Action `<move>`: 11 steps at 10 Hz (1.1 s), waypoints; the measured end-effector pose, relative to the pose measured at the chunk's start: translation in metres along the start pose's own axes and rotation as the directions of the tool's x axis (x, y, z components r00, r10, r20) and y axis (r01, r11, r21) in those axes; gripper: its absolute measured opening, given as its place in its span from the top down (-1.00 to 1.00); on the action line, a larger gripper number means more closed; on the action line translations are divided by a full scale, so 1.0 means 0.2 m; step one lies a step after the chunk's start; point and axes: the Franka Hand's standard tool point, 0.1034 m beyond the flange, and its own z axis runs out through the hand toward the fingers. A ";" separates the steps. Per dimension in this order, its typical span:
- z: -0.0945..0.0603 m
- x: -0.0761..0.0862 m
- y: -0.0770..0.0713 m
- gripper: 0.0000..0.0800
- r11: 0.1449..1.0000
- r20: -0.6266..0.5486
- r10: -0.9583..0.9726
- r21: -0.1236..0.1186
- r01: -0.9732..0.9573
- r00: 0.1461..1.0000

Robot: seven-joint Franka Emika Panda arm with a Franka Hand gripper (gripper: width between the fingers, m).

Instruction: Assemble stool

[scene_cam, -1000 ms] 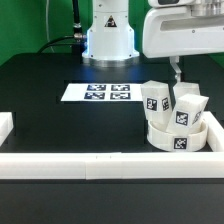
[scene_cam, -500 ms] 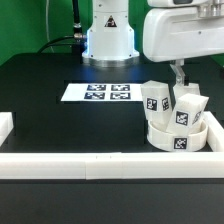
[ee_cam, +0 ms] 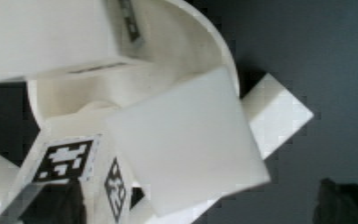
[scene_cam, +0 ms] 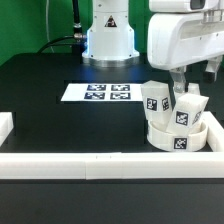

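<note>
Black table (scene_cam: 60,125), green backdrop; marker board (scene_cam: 97,93) centre frame. Right: seat (scene_cam: 178,138) carrying tagged legs (scene_cam: 156,99). Gripper (scene_cam: 179,82) above them, spread impossible to tell.

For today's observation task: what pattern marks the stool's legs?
Black-and-white square tags on white legs, clearest in the exterior view.
</note>
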 end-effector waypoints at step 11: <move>0.02 -0.03 0.01 0.17 0.996 0.014 0.085 0.000 -0.085 0.996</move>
